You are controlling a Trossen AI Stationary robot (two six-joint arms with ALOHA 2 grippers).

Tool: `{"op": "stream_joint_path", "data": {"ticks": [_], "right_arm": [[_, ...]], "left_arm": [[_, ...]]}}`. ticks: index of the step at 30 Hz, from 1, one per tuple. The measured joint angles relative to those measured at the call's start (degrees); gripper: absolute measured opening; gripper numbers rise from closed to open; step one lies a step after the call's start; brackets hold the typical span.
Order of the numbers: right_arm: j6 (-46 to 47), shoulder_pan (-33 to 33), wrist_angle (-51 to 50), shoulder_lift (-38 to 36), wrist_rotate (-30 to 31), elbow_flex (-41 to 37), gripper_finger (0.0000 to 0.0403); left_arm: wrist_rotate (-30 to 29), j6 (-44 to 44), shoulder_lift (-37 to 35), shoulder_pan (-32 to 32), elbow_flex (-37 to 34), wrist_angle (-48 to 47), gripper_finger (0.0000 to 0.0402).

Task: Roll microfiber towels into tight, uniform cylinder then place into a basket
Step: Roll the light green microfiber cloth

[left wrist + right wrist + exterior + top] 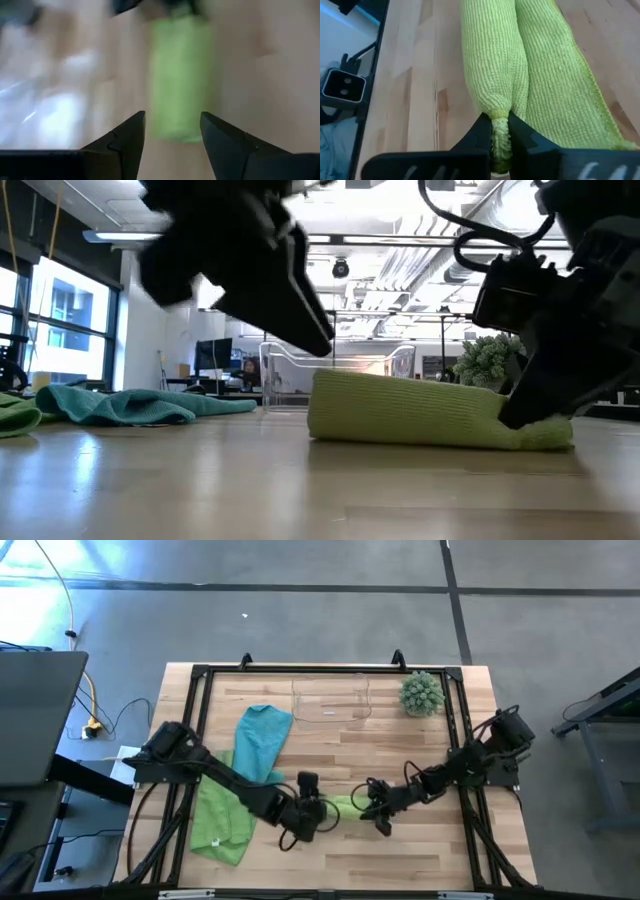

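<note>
A lime green microfiber towel (348,805), rolled up, lies lengthwise on the wooden table between my two grippers. My right gripper (500,125) is at its right end, shut on it. My left gripper (172,117) hangs open just above the roll's left end (330,405) and touches nothing. A teal towel (262,738) and a second lime towel (220,822) lie spread out at the table's left. The clear basket (330,700) stands at the far edge. My right gripper pinches the bunched tip of the roll's right end (499,116) between its two fingers. The fingers slant down from the table's right and run along the roll. The roll lies on the table (420,420), with a looser flap of towel (560,100) beside the pinched lobe.
A spiky green plant ball (422,693) sits at the far right, next to the basket. A black frame (200,675) runs around the tabletop. Bare wood shows in front of the roll toward the near edge (400,860).
</note>
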Motion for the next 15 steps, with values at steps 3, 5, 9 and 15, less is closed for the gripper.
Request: {"op": "stream_joint_path", "data": {"ticks": [3,5,9,15], "right_arm": [[2.55,-1.09,0.71,-0.11,-0.65,0.0,0.0005],[4.18,-1.51,1.13,-0.15,-0.71,0.0,0.0005],[5.56,-1.79,0.7,-1.13,-1.68,-0.05,0.0006],[6.22,-1.88,0.14,-2.01,-2.55,-0.24,0.0007]], "left_arm": [[5.83,2.79,0.87,-0.48,0.11,4.97,0.0179],[7.16,3.42,2.1,0.07,0.06,6.14,0.0179],[7.11,2.41,4.37,1.77,0.04,7.18,0.0179],[9.13,-1.6,5.97,3.83,0.02,6.91,0.0179]]}}
